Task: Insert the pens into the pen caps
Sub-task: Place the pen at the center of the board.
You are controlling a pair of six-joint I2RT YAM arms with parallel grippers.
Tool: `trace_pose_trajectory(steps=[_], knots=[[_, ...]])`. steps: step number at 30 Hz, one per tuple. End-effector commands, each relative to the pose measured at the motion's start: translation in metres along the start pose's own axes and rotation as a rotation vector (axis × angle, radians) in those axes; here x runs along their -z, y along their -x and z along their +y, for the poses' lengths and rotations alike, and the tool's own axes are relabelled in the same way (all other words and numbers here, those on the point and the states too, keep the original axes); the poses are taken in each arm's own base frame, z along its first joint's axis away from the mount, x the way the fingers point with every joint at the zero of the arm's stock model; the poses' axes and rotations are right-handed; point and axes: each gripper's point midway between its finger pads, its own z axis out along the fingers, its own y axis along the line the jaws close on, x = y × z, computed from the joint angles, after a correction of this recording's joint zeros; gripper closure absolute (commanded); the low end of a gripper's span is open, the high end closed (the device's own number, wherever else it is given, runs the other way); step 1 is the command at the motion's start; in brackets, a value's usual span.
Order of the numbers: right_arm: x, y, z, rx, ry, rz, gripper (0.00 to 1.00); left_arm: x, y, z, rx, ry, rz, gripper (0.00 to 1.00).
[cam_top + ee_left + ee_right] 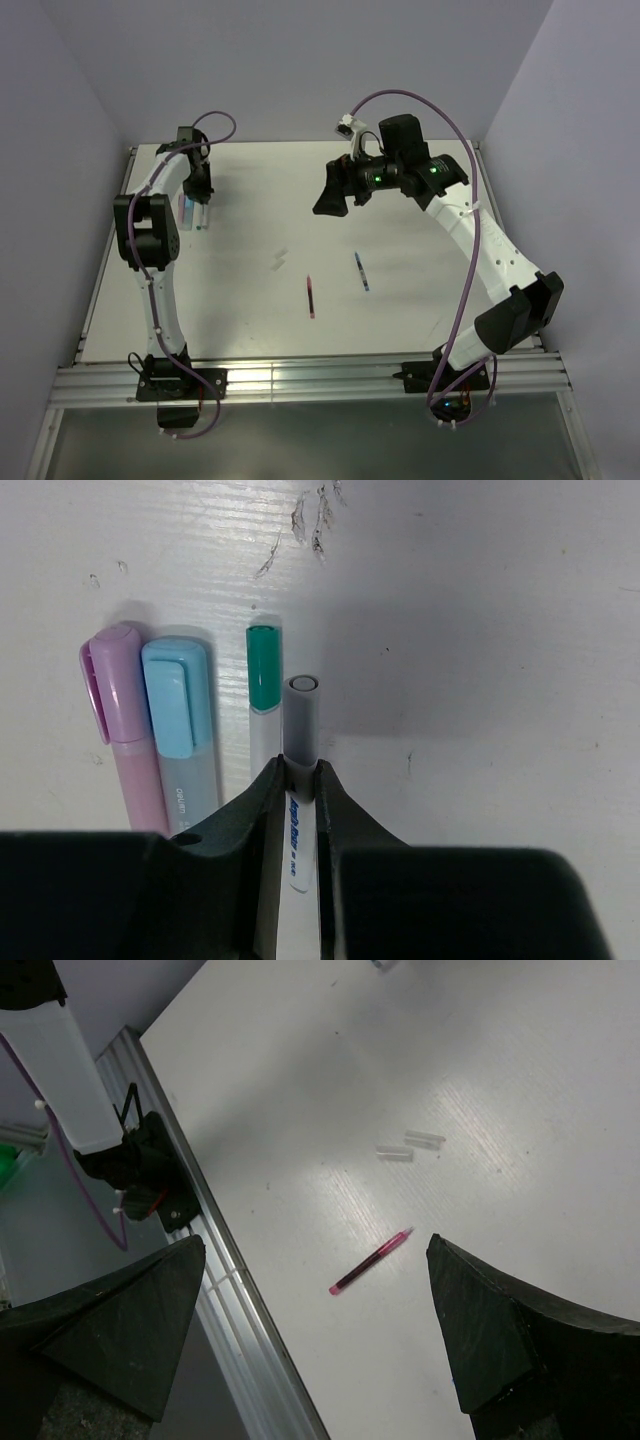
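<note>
The left hand (300, 772) clamps a white pen (297, 835) near its grey cap (302, 715); likely light, stiff, slick plastic. The right hand (318, 1248) gapes, empty.

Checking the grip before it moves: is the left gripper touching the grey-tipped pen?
Touching. In the left wrist view the left gripper clamps the grey-tipped pen, a finger pressed against each side, no gap.

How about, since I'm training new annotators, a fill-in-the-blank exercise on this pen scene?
The left gripper is shut on a white pen tipped with a ___ tube.
The right gripper is ___.
Next to the pink-capped pen lies one with a light ___ cap.
The held pen's nearest neighbour is capped in ___.
Missing words: grey; open; blue; green.
</note>
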Motion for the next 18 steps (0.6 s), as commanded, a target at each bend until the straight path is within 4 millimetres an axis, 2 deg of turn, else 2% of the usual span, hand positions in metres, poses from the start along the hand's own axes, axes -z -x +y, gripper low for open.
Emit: trace_pose_trajectory(steps=[1, 4, 7, 16, 17, 18], knots=[[0.0025, 0.0026, 0.0016, 0.015, 0.009, -0.007, 0.0, 0.002, 0.0113, 0.005, -0.002, 0.017, -0.023, 0.83], [0.0021, 0.0017, 0.0008, 0.012, 0.009, -0.004, 0.0, 0.0006, 0.0142, 0.0052, -0.003, 0.016, -0.024, 0.82], [0.0012, 0.0008, 0.0007, 0.012, 0.01, -0.001, 0.0, 0.0014, 0.0167, 0.0033, -0.009, 0.009, -0.028, 0.77], [0.0003, 0.0027, 0.002, 0.01, 0.021, 0.0, 0.0, 0.0001, 0.0203, 0.0076, -0.018, 0.029, -0.03, 0.75], [0.0003, 0.0034, 0.0023, 0.011, 0.022, -0.002, 0.0, -0.0002, 0.0194, 0.0079, -0.018, 0.031, -0.027, 0.7], [0.0003, 0.0035, 0.0018, 0.011, 0.019, -0.002, 0.0, -0.0002, 0.0194, 0.008, -0.02, 0.031, -0.027, 0.69]])
